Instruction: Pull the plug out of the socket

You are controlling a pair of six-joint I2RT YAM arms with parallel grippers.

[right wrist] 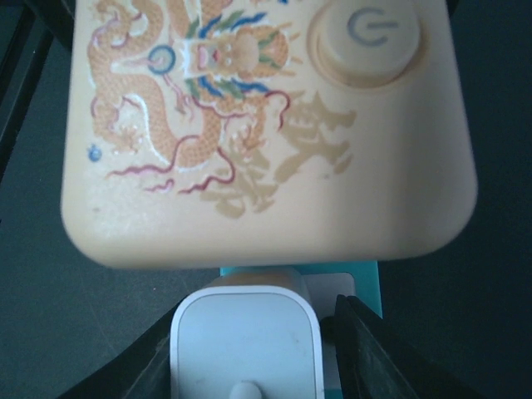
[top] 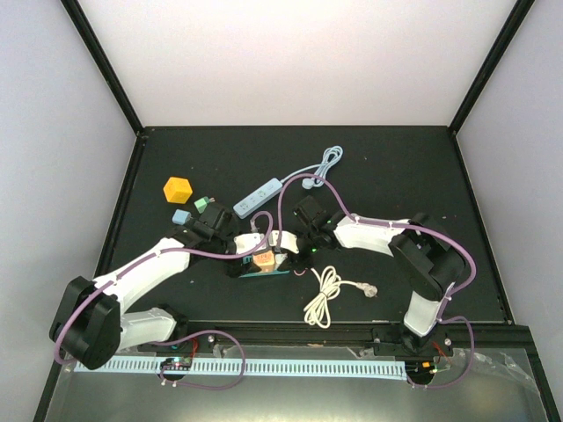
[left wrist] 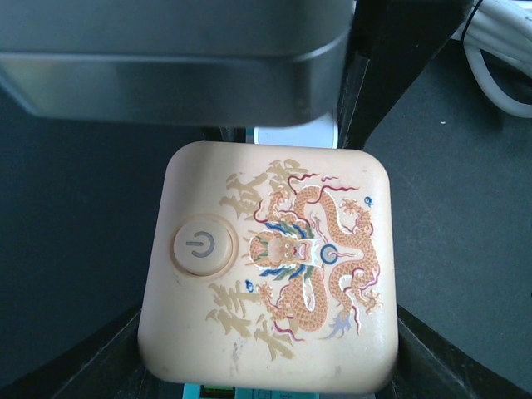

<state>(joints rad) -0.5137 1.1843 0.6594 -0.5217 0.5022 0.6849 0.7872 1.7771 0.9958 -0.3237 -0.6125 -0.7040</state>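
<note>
The socket (top: 263, 260) is a cream block with a dragon print and a round power button, on a teal base. It fills the left wrist view (left wrist: 270, 266) and the top of the right wrist view (right wrist: 266, 125). My left gripper (top: 249, 262) (left wrist: 268, 357) is shut on the block's two sides. The white plug (top: 282, 243) (right wrist: 245, 341) sits in the block's side. My right gripper (top: 293, 250) (right wrist: 249, 332) straddles the plug. Its left finger (right wrist: 125, 370) lies against the plug. A thin gap shows before the right finger (right wrist: 391, 357).
A yellow cube (top: 178, 189), a small green piece (top: 203, 204) and a light-blue block (top: 181, 217) lie at the back left. A white power strip (top: 258, 198) with a pale cable (top: 327, 163) lies behind the grippers. A coiled white cord (top: 325, 294) lies in front of the right arm.
</note>
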